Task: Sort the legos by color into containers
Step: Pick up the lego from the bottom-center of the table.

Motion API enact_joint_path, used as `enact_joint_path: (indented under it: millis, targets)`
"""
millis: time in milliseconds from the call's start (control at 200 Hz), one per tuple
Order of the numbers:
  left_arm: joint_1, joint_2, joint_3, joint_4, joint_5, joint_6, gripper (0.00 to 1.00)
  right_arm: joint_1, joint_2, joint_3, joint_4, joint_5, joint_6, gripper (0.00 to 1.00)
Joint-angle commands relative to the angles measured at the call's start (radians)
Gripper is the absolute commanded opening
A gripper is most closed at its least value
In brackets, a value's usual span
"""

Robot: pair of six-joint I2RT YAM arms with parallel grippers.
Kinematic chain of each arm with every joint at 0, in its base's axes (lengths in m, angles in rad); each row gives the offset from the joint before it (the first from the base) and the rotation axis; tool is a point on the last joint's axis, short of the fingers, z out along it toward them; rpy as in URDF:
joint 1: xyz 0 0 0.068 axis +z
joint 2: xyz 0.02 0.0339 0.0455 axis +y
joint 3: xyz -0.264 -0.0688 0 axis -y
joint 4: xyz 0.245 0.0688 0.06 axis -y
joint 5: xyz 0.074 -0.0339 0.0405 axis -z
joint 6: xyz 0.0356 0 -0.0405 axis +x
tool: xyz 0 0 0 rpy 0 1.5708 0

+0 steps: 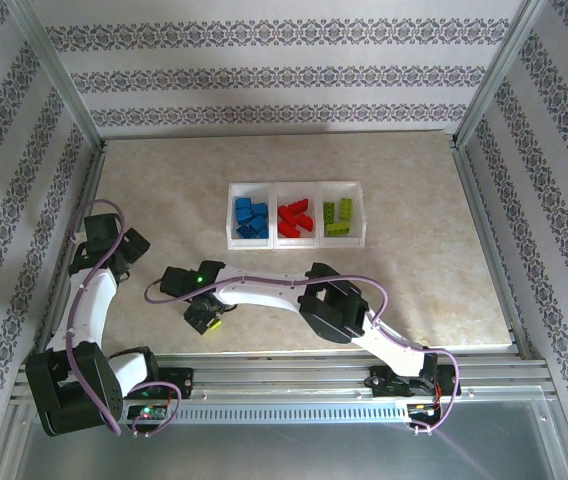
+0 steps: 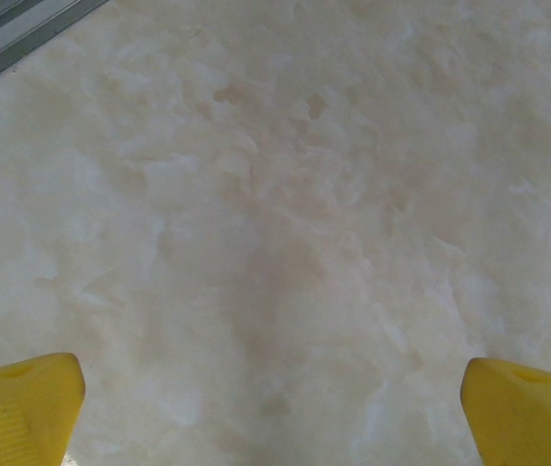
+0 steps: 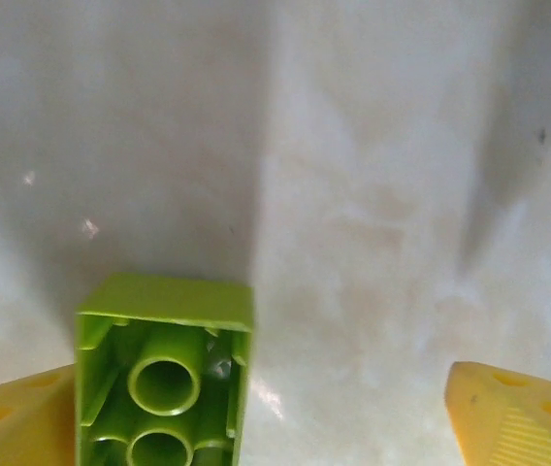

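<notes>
So the last stray seems to be this lime green hollow-bottomed plastic brick (image 3: 164, 379). It's lying on the beige marbled tabletop (image 1: 414, 290) near the front edge, well apart from the translucent white three-bin plastic tray (image 1: 294, 243). The tray already has blue bricks (image 1: 251, 218) in its left bin, red bricks (image 1: 295, 220) in the middle and green bricks (image 1: 338, 216) in the right.

The right hand (image 3: 266, 427) is spread open around the stray. The brick is tipped so its open underside faces the wrist camera, and it sits right up against one yellow finger (image 3: 14, 417), with the other well off to the side. Nothing is gripped yet.

The left hand (image 2: 271, 408) is open too, with only bare tabletop between its fingers.

Handling-wise, I'd guess it's light, rigid and slick-walled, so it'll skate or twist if squeezed off-centre. Best bet is pinching the two flat long side walls, not the rim corners. It's offset, so the closing finger will probably shove it first.
</notes>
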Motion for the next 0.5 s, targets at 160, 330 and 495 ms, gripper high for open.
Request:
enact_joint_path:
  millis: [160, 330, 495]
  targets:
    - [0.014, 0.004, -0.009, 0.028, 0.009, -0.016, 1.0, 0.005, -0.06, -0.057, 0.014, -0.037, 0.015, 0.61]
    - [0.014, 0.004, -0.006, 0.029, 0.014, -0.017, 1.0, 0.003, -0.054, -0.066, 0.058, -0.089, 0.002, 0.52]
    - [0.014, 0.003, -0.005, 0.027, 0.014, -0.016, 1.0, -0.009, -0.048, -0.074, 0.085, -0.125, 0.003, 0.45]
